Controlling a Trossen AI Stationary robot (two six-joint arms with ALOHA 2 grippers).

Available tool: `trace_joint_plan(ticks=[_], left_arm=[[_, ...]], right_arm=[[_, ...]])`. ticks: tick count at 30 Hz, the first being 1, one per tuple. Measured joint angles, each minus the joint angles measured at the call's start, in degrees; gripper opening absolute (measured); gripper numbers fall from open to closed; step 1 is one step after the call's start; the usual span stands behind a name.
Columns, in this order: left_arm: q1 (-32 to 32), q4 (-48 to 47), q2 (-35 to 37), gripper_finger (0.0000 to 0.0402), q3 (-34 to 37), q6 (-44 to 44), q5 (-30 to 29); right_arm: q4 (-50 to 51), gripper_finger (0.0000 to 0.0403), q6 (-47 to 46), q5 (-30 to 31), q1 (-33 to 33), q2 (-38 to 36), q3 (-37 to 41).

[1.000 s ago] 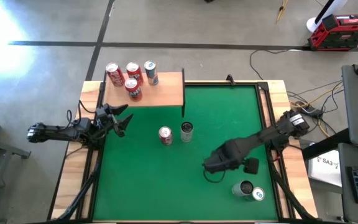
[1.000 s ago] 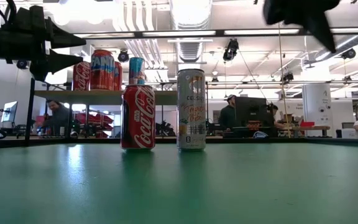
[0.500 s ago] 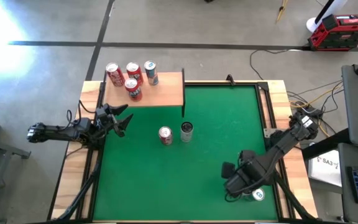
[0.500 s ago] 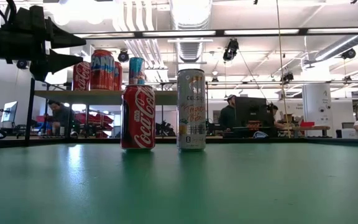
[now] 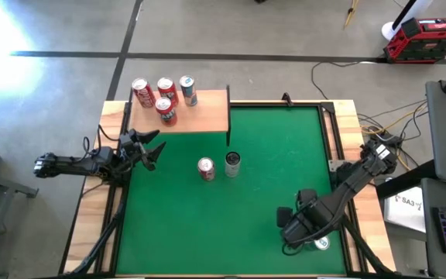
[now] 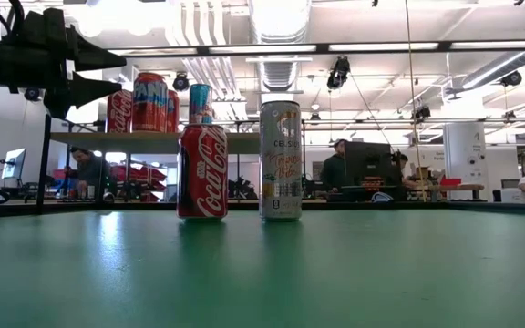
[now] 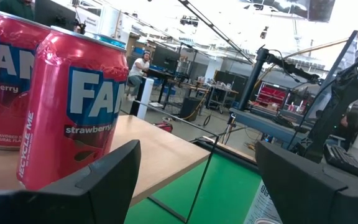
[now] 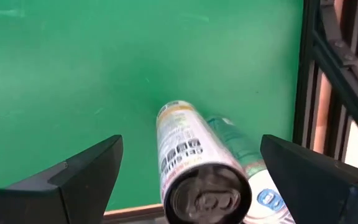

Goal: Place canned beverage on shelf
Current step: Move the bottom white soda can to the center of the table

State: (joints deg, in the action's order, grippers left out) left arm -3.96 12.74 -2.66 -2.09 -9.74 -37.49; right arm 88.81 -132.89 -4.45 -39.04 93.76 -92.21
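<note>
Right gripper [image 5: 299,227], high view: poised over the near right corner of the green mat [image 5: 269,155], fingers spread wide. In the right wrist view the two dark fingers [image 8: 79,171] stand far apart, and between them stands a white can [image 8: 194,162] with a dark top, upright and centred in the gap, touched by neither finger. Just behind it, on the side toward the black table frame [image 8: 328,68], a green-and-white can [image 8: 244,165] stands upright, touching or nearly touching the white can. In the high view only the end of this can [image 5: 320,243] shows past the gripper; whether either can is opened cannot be told.

Left gripper [image 5: 147,149]: held at the left edge of the mat, just before the shelf [image 5: 204,112], jaws spread and empty. In the left wrist view the open fingers [image 7: 104,180] frame two red strawberry soda cans [image 7: 73,112] standing upright on the light-wood board ahead of the jaws, near but not between them.

Shelf load, high view: four upright cans, namely three red cans [image 5: 142,93] and one blue-and-silver can [image 5: 188,90], grouped at the board's left end; the right third of the board is bare.

Mid-mat, well apart from both grippers: a red cola can [image 5: 206,168] and a tall silver can [image 5: 232,163], upright, side by side, not touching. The low view shows the same pair with the shelf cans behind them.
</note>
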Motion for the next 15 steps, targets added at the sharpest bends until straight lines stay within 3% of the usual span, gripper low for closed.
trace_joint_plan(ticks=[15], left_arm=[[0.0,0.0,0.0,0.0302,0.0,0.0,0.0]], right_arm=[[-6.5,0.0373,-11.7,3.1,-8.4,3.7,0.3]])
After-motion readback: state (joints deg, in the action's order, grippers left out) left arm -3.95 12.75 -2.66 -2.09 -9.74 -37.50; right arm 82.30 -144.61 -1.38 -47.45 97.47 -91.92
